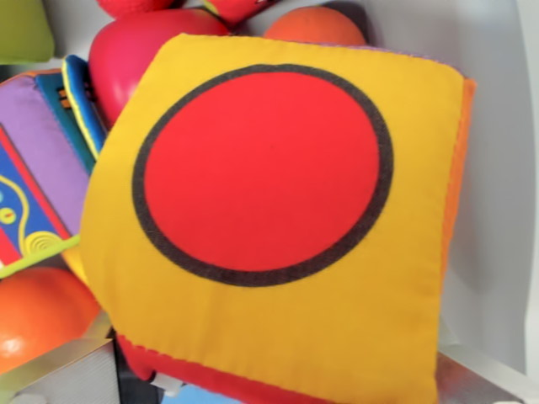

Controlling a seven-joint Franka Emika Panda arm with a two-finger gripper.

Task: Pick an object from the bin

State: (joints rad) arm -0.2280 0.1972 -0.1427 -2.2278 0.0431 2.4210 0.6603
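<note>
Filling most of the wrist view: a soft yellow cube, face-on, tilted a little clockwise. Face carries a red disc with a dark ring around it. Orange side panel shows as a strip along the cube's 3 o'clock edge; a red panel peeks out under its 6 o'clock edge.

Around it, some partly covered by the cube:
- 12 o'clock: orange ball, top only, just behind the cube's upper edge.
- 11 o'clock: red rounded toy, touching or tucked behind the cube's corner; can't tell which.
- 9 o'clock: fabric book, purple and blue with yellow swirls, green trim, lying beside the cube. A blue-and-yellow edged flap sits between book and red toy.
- 8 o'clock: second orange ball, glossy, just beside the cube's lower corner.
- Top-left corner: green thing, blurred, can't identify.

Bin wall, pale grey-white, runs down the 3 o'clock side; cube sits near it.

Metallic parts at 7 o'clock and 5 o'clock corners, probably pincer fingers, cropped by the frame. Tips hidden, so can't tell whether the pincer is open, closed or holding the cube.
</note>
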